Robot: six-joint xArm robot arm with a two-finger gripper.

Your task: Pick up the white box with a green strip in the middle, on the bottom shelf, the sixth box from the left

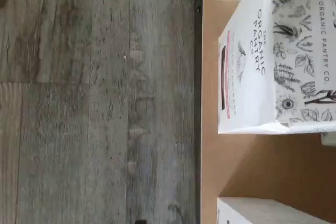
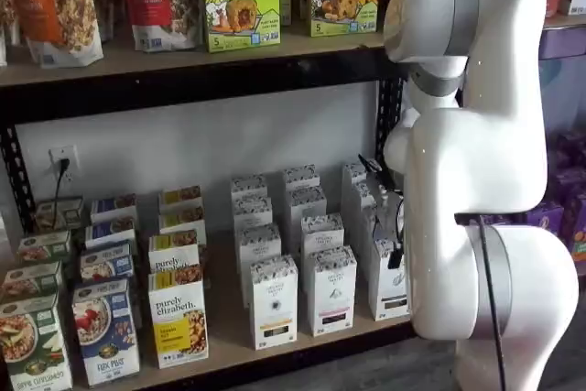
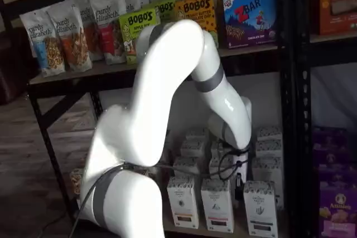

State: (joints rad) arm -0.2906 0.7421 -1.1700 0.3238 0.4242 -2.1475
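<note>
The white box stands at the front right of the bottom shelf, rightmost of three front white cartons; its strip is too faint to make out. It also shows in a shelf view. My gripper hangs just left of the box, with the fingertips below its top; only dark fingers and a cable show, with no gap visible. In a shelf view the fingers hang left of the box. The wrist view shows the shelf board and a pink-striped "Organic Pantry" carton, with parts of two other white cartons.
Like white cartons stand left of the box, then a purely elizabeth box. Black uprights flank the bay. The upper shelf carries Bobo's boxes. Grey plank floor lies before the rail.
</note>
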